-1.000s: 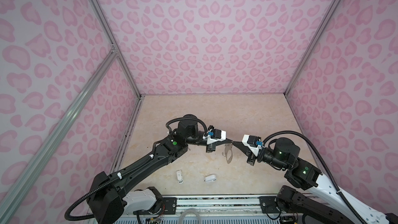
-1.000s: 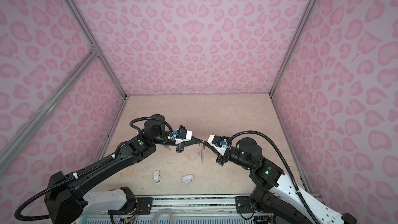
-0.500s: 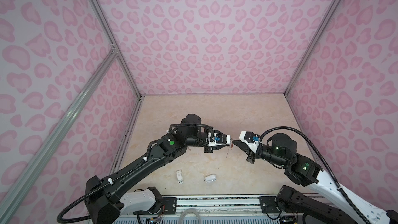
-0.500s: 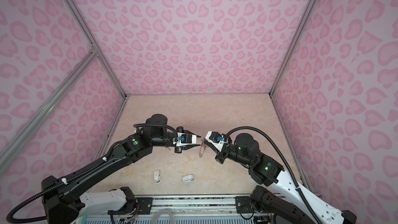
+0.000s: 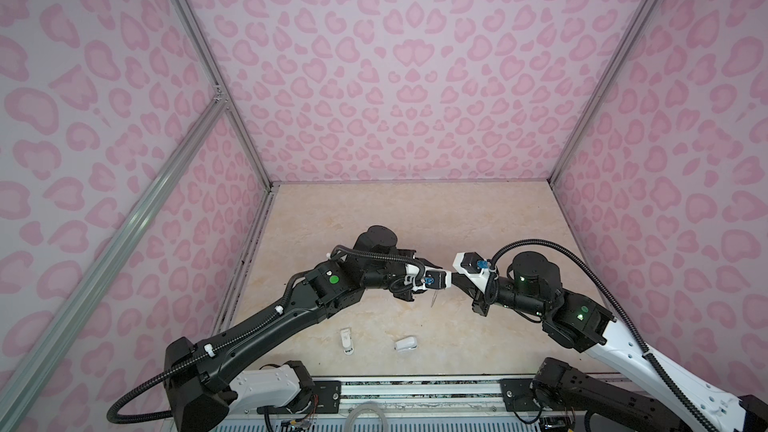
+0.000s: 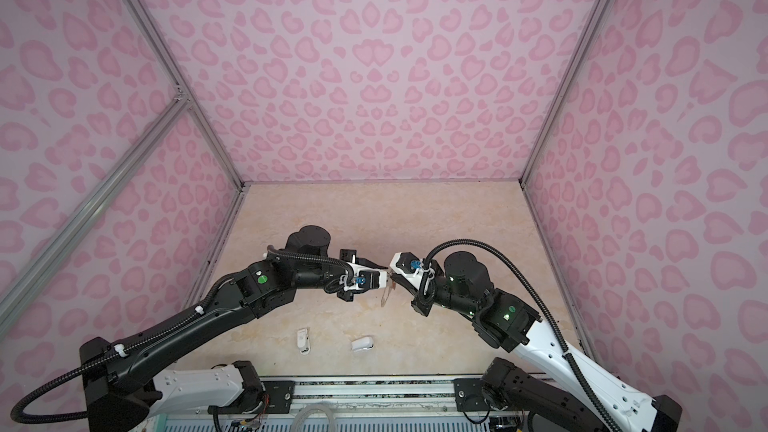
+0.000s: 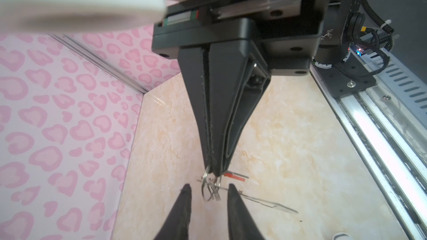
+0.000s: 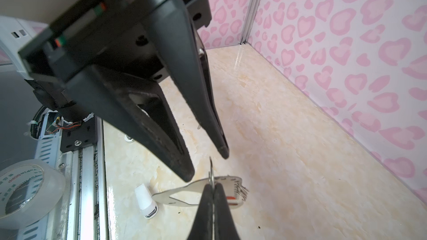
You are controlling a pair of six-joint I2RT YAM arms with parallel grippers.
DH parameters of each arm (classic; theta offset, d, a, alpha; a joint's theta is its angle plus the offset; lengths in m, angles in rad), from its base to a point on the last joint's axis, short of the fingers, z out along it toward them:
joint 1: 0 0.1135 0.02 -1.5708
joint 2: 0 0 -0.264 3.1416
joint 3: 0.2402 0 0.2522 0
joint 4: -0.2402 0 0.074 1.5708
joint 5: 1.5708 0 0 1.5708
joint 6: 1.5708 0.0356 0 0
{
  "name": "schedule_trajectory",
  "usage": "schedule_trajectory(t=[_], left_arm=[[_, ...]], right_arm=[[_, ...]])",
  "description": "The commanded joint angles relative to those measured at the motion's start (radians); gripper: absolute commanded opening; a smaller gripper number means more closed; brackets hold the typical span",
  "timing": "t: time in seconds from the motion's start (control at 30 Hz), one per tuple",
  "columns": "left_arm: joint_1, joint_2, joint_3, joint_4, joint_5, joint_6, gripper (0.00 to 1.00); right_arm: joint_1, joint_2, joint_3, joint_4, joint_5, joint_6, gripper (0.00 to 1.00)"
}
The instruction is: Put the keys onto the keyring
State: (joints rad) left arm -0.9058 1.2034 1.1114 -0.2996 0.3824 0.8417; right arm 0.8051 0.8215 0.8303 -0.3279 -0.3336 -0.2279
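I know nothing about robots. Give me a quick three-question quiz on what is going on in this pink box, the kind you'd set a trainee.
1. True or false: the left gripper is clamped shut on a key.
2. What holds the keyring? A) the left gripper B) the right gripper C) nothing, it lies flat on the table
3. Fill in: ___ small white plastic objects lie on the table.
Key: 1 false, its jaws stand apart with nothing held; 2 B; 3 two.
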Motion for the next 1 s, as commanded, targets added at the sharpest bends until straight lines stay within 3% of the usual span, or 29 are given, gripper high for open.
schedule_trajectory(t=[0.0,0.27,0.5,0.57,0.73,0.97], left_arm=[[-0.005,0.004,0.013,0.013,-0.022,0.016,0.28],[-0.008,0.022,0.014,0.008,-0.031,0.025,0.2],[-0.008,0.033,0.014,0.02,-0.03,0.017,0.03],[-0.003,0.036,0.019,0.025,-0.017,-0.007,0.03],[0.088,0.021,-0.004,0.105,0.197,-0.154,0.03],[0.131,0.004,-0.069,0.236,0.332,-0.247,0.03]], right_arm=[[0.0,0.009,0.009,0.012,-0.013,0.004,0.0],[0.002,0.027,0.018,0.019,-0.027,0.0,0.0],[0.005,0.026,0.015,0.031,-0.026,-0.001,0.0],[0.005,0.018,0.012,0.026,-0.015,-0.013,0.11],[0.008,-0.037,0.014,-0.033,0.045,-0.056,0.24],[0.009,-0.121,-0.03,0.0,0.086,-0.08,0.25]])
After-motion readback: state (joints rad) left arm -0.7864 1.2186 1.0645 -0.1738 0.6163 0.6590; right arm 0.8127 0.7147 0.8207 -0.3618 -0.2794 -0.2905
